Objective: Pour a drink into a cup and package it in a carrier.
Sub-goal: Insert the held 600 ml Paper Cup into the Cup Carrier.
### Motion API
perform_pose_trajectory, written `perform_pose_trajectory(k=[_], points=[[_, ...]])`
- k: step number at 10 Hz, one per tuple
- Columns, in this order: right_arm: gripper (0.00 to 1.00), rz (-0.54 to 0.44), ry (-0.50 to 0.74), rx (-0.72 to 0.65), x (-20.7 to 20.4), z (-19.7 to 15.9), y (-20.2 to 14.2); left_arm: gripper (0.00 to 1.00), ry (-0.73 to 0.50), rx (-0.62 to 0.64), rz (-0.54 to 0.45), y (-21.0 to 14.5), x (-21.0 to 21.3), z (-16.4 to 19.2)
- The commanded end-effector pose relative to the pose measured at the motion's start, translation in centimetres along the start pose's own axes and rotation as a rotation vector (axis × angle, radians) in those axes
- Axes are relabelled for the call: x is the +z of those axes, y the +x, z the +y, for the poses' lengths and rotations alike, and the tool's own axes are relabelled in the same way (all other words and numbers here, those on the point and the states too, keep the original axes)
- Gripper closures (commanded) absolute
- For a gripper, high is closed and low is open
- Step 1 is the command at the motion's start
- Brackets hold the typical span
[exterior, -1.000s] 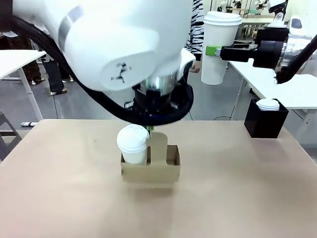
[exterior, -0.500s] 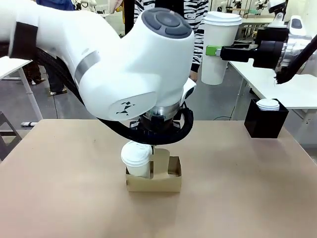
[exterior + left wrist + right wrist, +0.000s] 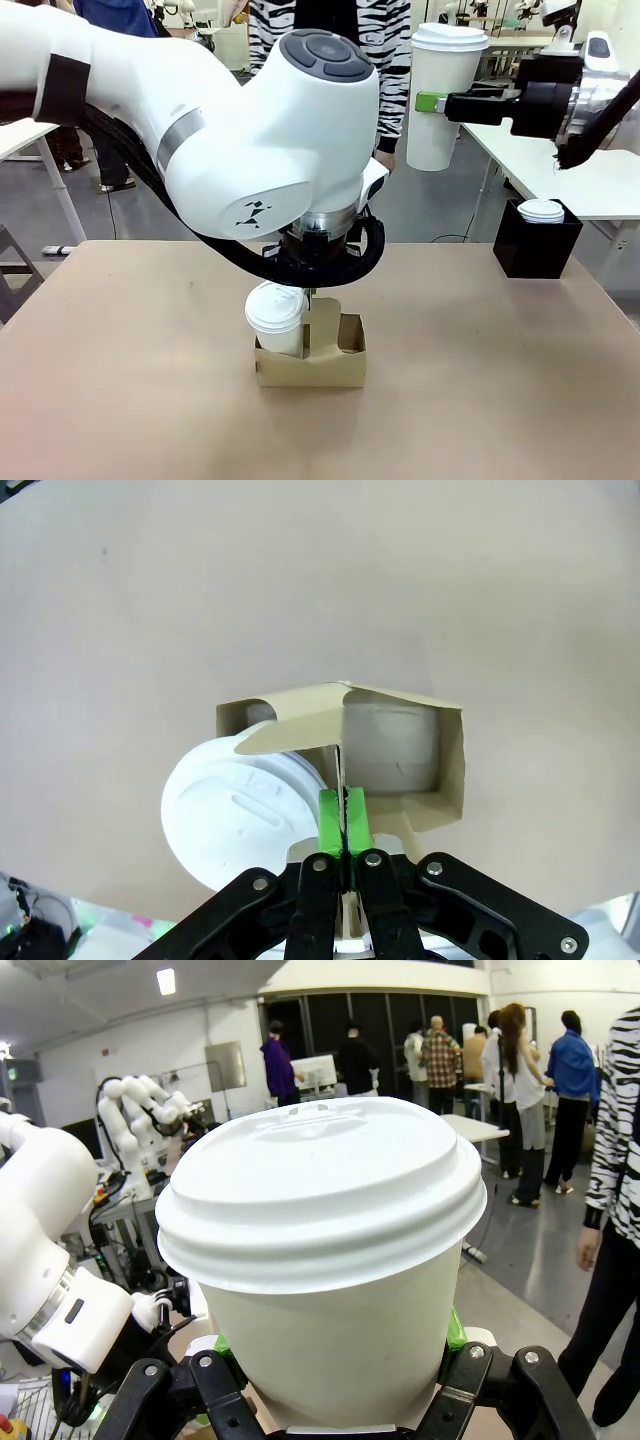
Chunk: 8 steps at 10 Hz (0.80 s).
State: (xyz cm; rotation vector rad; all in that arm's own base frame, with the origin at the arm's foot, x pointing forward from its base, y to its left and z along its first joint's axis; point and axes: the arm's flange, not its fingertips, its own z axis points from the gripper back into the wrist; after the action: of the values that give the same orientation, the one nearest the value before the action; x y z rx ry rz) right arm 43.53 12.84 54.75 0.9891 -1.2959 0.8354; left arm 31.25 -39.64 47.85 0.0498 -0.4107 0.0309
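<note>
Here, left fingers [image 3: 329,820] are pinching the upright tab of the brown cardboard carrier [image 3: 310,368]; upper right, right fingers [image 3: 470,104] are gripping a white lidded cup [image 3: 440,95].

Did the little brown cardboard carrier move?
Yes. The brown cardboard cup carrier sits lower in the front view and slightly nearer the black box, which stayed put.

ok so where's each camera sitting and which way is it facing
Front: fixed between the arms, looking across the table at the person; left arm, right pincer show.
Left wrist: looks down the left pincer, shut on the carrier.
Right wrist: raised, looks along the right pincer at its cup.
Front and left wrist share the carrier.
</note>
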Motion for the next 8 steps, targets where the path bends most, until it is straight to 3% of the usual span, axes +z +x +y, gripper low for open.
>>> perform_pose_trajectory(k=[1,2,3,4,5,6,7,8], points=[[0.19,-0.006,-0.012,0.000,-0.5,-0.1,0.6,0.98,0.003,0.001,-0.004,-0.2,-0.2,0.0],[0.19,-0.006,-0.012,0.000,-0.5,-0.1,0.6,0.87,0.000,0.000,0.000,0.0,0.0,0.0],[0.19,-0.006,-0.012,0.000,-0.5,-0.1,0.6,0.39,-0.012,-0.011,-0.037,0.2,1.3,0.8],[0.19,-0.006,-0.012,0.000,-0.5,-0.1,0.6,0.28,-0.037,-0.024,-0.035,0.3,2.7,1.5],[0.19,0.000,0.000,0.000,0.0,0.0,0.0,0.35,-0.057,-0.042,-0.045,0.4,4.3,2.4],[0.19,0.068,0.071,-0.092,-0.9,-1.9,-1.4,0.00,-0.096,-0.068,-0.045,0.8,6.3,3.8],[0.19,0.134,0.089,-0.131,-2.2,-4.0,-3.6,0.00,-0.129,-0.095,-0.068,1.1,8.7,6.2],[0.19,0.134,0.203,-0.192,-3.2,-4.7,-6.1,0.00,-0.165,-0.136,-0.094,1.2,10.4,8.9]])
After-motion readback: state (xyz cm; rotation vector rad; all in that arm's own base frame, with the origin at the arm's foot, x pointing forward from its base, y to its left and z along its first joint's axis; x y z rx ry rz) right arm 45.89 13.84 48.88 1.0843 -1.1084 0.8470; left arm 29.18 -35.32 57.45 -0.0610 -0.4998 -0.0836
